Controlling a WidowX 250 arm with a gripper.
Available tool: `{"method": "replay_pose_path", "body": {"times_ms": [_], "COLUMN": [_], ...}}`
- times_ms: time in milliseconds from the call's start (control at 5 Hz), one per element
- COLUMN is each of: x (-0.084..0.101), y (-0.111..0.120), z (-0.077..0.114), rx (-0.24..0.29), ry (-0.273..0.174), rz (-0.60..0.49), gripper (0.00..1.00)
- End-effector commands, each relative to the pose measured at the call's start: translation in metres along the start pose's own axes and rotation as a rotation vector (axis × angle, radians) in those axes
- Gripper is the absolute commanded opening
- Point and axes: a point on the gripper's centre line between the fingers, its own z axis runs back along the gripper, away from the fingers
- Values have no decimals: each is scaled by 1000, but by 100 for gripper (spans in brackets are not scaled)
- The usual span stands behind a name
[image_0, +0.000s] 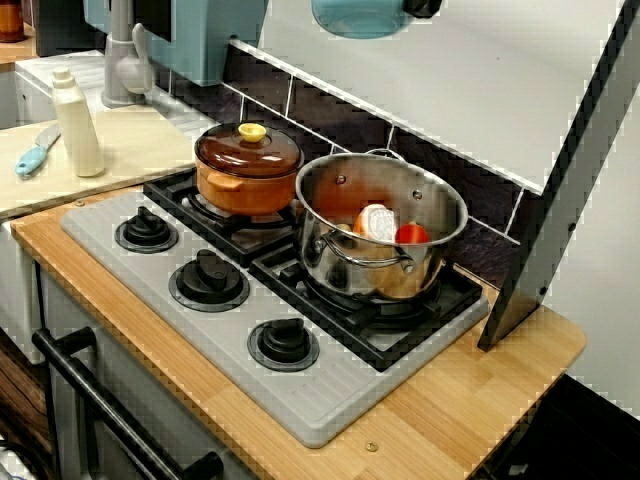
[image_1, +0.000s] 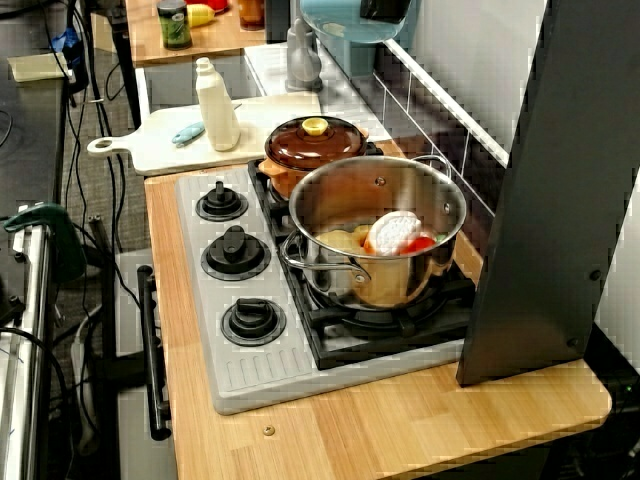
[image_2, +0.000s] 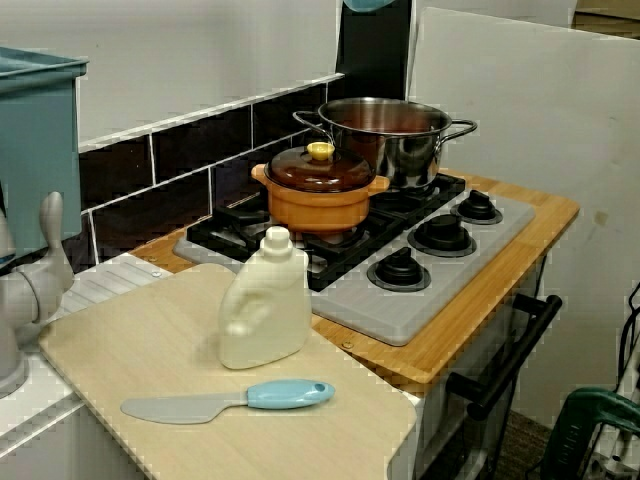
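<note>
My pincer (image_0: 421, 6) barely shows: it may be the dark bit at the top edge, on a teal rounded thing (image_0: 358, 18). It is clenched. Beneath, the steel pot (image_0: 380, 225) stands on the stove (image_0: 330, 400), just beside the orange lidded pot (image_0: 247, 168), with a white-topped piece (image_0: 378, 222) and a red piece (image_0: 411, 235) inside.

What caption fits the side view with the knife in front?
Cream plastic bottle and blue-handled knife on pale cutting board; orange lidded pot and steel pot on grey stove.
</note>
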Motion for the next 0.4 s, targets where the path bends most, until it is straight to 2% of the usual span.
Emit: {"method": "replay_pose_path", "body": {"times_ms": [0, 200], "x": [-12, -14], "y": [3, 4], "z": [29, 29], "rx": [-24, -23], "ry": [-81, -83], "rz": [-16, -18], "gripper": [0, 0]}}
